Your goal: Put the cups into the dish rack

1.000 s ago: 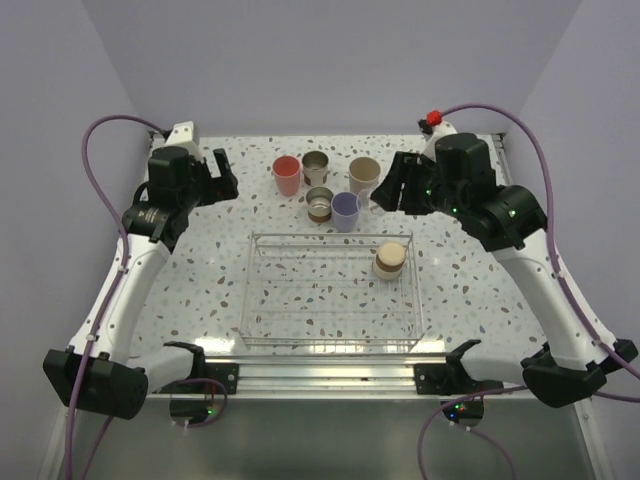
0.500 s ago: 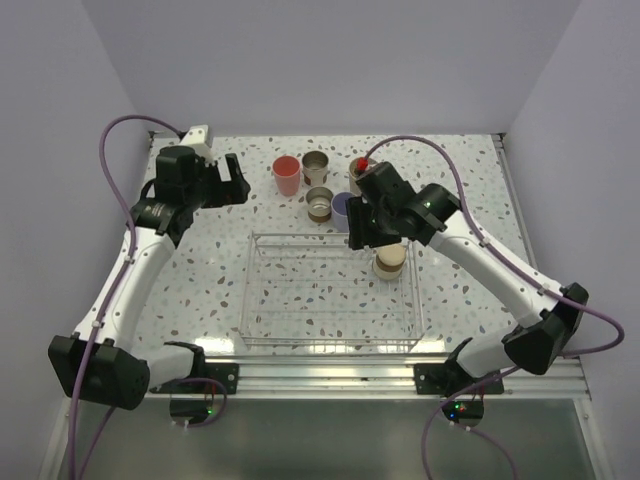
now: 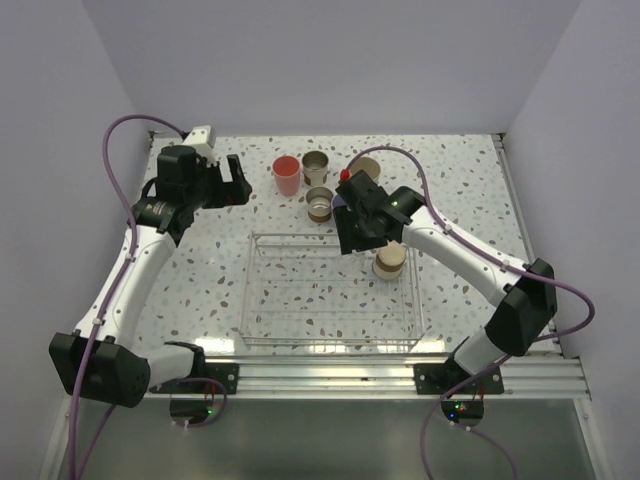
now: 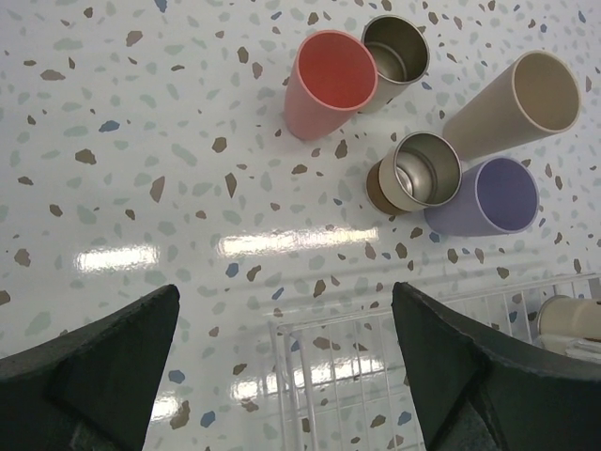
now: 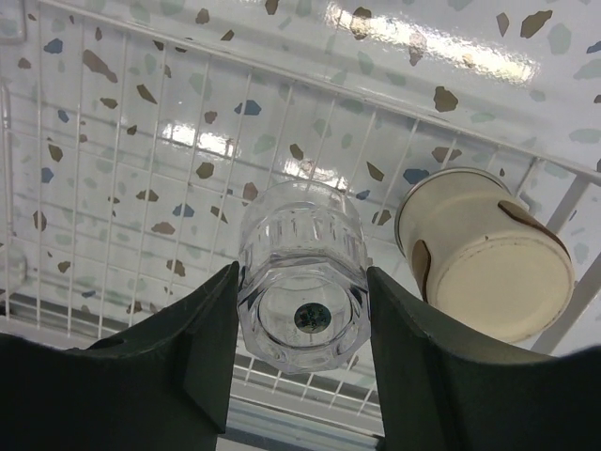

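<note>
Right hand grips the clear cup over the dish rack. Left hand is spread open and empty above the table.
In the top view the right arm hides the clear cup. In the right wrist view the cup's long axis runs along the fingers, pointing down at the rack floor. Can't tell mouth from base, or whether it touches the wires. Just beside it in the rack is a cream cup, tan base up.

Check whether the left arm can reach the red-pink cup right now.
Probably yes. Its open fingers hover near the red-pink cup, bare table between; only the steel cup beside it crowds one side.
</note>
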